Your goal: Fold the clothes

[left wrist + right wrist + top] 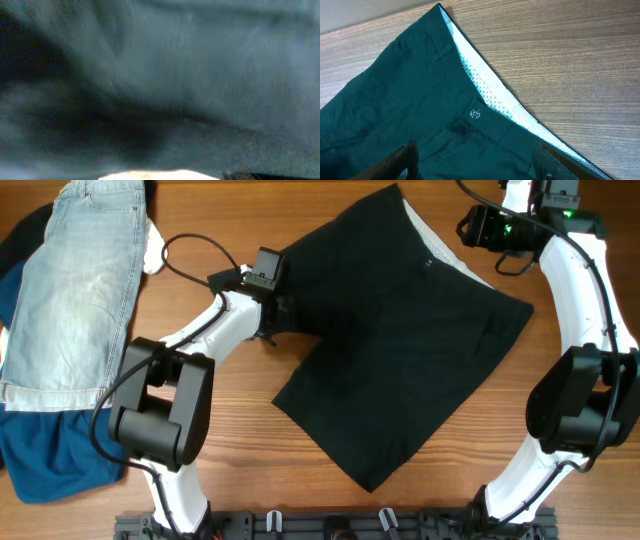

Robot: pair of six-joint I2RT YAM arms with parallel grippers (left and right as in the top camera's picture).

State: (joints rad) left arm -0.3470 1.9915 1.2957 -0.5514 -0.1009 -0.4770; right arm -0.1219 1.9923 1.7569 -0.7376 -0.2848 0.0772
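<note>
Shorts (400, 340) spread flat, pale waistband (495, 95) edge showing

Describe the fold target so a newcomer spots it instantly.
On the wooden table, look centre: the black shorts lie spread out. Unlike the light denim shorts and blue garment piled at the left edge, they show a pale waistband lining.

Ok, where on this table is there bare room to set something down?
Bare wood lies between the black shorts and the left arm, and between the shorts and the right arm. The top strip between denim shorts and black shorts is free, apart from a cable. The left edge is crowded: denim shorts over a blue garment.
</note>
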